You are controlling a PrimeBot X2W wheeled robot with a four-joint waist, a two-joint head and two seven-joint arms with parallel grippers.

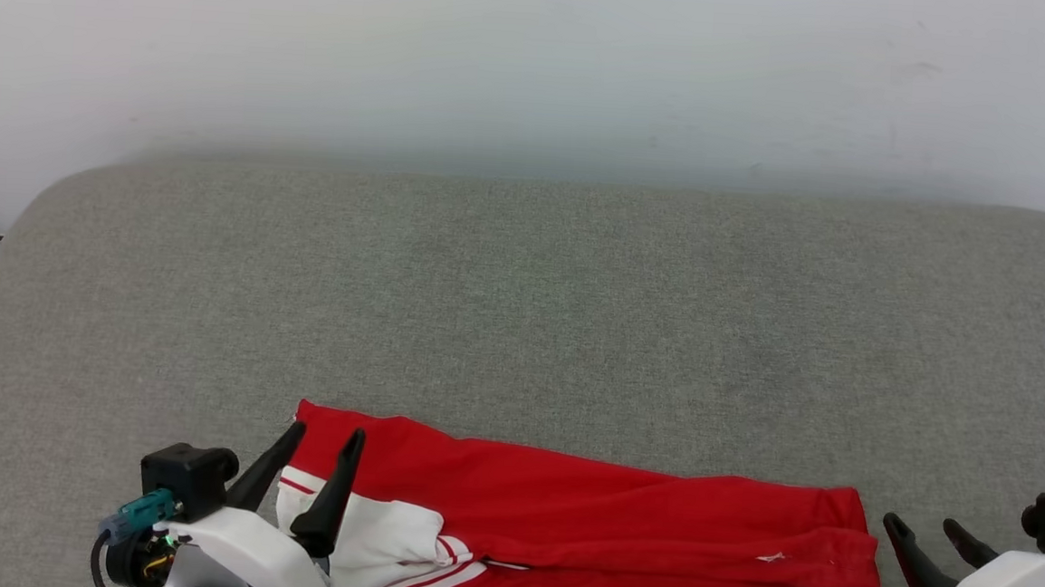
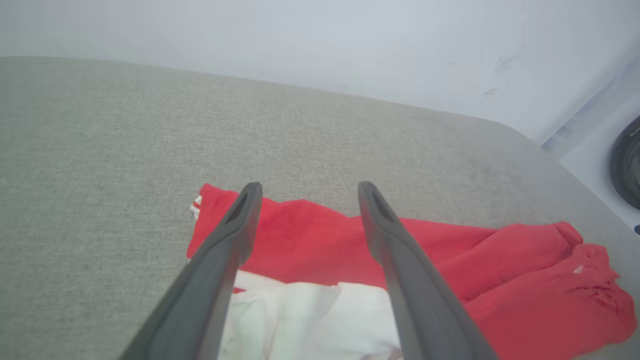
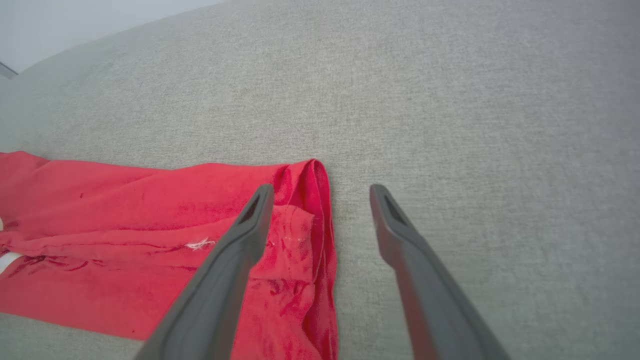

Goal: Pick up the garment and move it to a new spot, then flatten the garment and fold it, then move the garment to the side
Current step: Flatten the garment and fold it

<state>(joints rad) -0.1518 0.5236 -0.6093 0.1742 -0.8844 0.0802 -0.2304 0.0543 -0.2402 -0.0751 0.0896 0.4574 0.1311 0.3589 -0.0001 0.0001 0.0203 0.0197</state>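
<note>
A pale wall point(image 1: 537, 58) stands across the 12 o'clock side of the head view. Below it lies the grey, cloth-covered tabletop point(image 1: 521, 312), with rounded corners at 10 and 2 o'clock.

The garment point(image 1: 618, 517) lies at 6 o'clock on the tabletop, near its front edge. It is a long red band running from 9 to 3 o'clock, with shallow creases and its lower part cut off by the frame. At its 9 o'clock end a white sleeve point(image 1: 381, 530) is folded over the red cloth, with red-and-white striped trim point(image 1: 452, 552) along the sleeve's edge.

The left claw point(image 1: 327, 430) sits at 7 o'clock, fingers spread and pinching nothing. In the left wrist view it point(image 2: 308, 186) hangs over the garment's point(image 2: 310, 240) sleeve end, and the tips do not touch the cloth.

The right claw point(image 1: 920, 521) sits at 5 o'clock, just beside the garment's 3 o'clock edge, also spread and empty. In the right wrist view it point(image 3: 322, 187) straddles that edge, one finger over the red cloth point(image 3: 150, 200) and the other over bare tabletop point(image 3: 450, 125).

A small white mark point(image 1: 771, 556) shows on the red cloth toward 4 o'clock.
</note>
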